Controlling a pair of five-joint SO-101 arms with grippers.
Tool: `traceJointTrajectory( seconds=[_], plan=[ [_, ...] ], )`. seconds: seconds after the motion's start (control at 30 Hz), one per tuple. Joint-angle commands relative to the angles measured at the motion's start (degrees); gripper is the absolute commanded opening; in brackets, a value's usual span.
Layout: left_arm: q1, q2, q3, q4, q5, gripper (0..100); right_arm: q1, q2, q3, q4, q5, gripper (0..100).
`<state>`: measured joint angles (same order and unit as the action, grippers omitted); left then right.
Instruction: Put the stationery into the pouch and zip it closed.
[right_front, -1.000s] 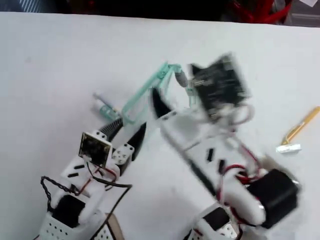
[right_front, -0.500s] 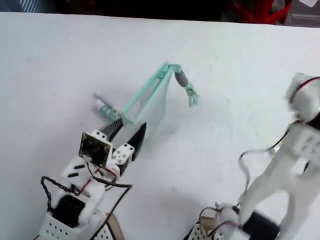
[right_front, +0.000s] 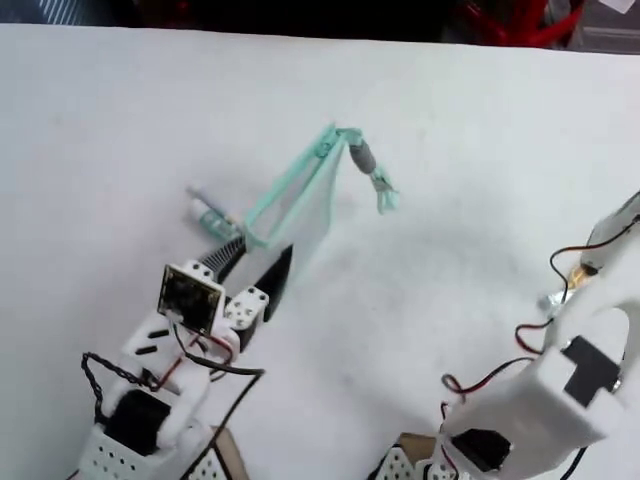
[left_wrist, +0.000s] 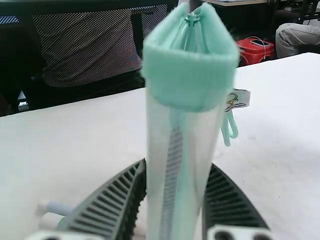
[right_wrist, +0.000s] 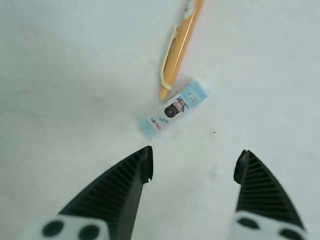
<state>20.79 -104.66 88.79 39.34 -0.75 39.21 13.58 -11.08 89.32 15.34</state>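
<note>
Stationery pick-up looks to be the step in hand;
left gripper (left_wrist: 176, 168) clamps pouch (left_wrist: 186, 95); right gripper (right_wrist: 195, 159), spread apart near eraser (right_wrist: 172, 109), probably needs lowering and closing.

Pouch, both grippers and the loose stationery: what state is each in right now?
pouch: up on edge, clamped; zip open or closed, cannot tell.
left gripper: shut on the pouch.
right gripper: open, empty, above the eraser.
yellow pen: lying on the table, outside the pouch.
eraser: lying flat by the pen's end, outside the pouch.
small tube: lying beside the pouch, outside it.
</note>
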Motion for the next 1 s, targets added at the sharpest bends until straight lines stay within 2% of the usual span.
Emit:
traceJointTrajectory(
  seconds=[0.0,0.23,0.47,0.8,0.97],
  plan=[
    [-0.31,0.4,0.53,-0.44,0.62,17,0.48,3.3,0.88,-3.47,-0.35,25.4],
    [-0.31,0.4,0.53,-0.44,0.62,17,1.36,11.82,2.11,-12.18,-6.24,22.9],
    [-0.31,0.4,0.62,-0.44,0.62,17,1.45,15.69,1.93,-17.63,-7.03,22.2],
    [-0.31,0.4,0.62,-0.44,0.62,17,2.07,15.78,1.93,-19.38,-7.47,22.1],
    [-0.31,0.4,0.62,-0.44,0.62,17,2.24,16.04,2.46,-23.6,-9.93,20.3]
  ],
)
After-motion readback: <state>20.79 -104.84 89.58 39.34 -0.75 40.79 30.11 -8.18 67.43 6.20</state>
